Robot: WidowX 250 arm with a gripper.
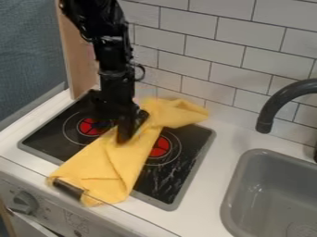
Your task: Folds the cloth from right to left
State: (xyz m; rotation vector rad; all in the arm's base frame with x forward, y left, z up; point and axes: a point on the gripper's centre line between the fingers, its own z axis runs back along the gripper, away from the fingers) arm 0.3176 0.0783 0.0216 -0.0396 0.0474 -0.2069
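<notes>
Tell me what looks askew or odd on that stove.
The yellow cloth lies creased across the cooktop, its near end reaching the counter's front edge. Whitish streaks on the cooktop's right could be scratches or glare.

arm (114, 58) — in from upper left | gripper (131, 130) — low, angled downward

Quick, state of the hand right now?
Hand: down at the narrow middle of the yellow cloth; whether it is open or closed on it cannot be told.
</notes>
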